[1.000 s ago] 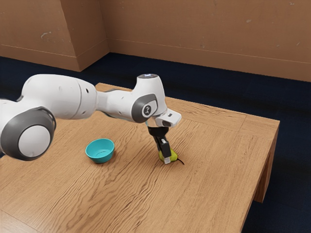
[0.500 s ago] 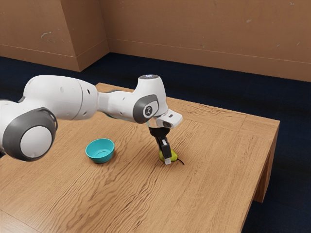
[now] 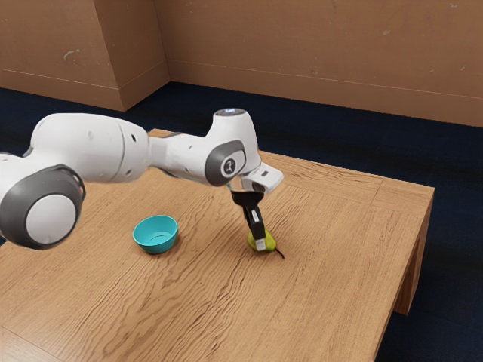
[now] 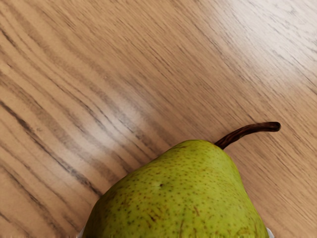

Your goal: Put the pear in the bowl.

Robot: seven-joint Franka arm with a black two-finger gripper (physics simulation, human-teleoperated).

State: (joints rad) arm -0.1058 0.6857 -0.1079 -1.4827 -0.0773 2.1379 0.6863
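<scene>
Bowl: round turquoise bowl point(image 3: 157, 248), upright on the brown wooden table point(image 3: 324, 294), toward the exterior view's left.
Pincer: black two-finger gripper point(image 3: 261, 243), tilted, grasping the speckled yellow-green pear point(image 3: 271, 239) from both sides.
Pear: outside the bowl, well to its right; curved dark stem point(image 3: 281, 253) pointing right and near.

table point(image 3: 324, 286): grained wood — satin sheen | pear point(image 4: 178, 198): smooth, waxy-looking | bowl point(image 3: 157, 245): smooth — plastic-looking

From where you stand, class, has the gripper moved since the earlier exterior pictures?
Yes, slightly: judged against the bowl, which sits in the same spot, the gripper is a little higher in the exterior view.
</scene>
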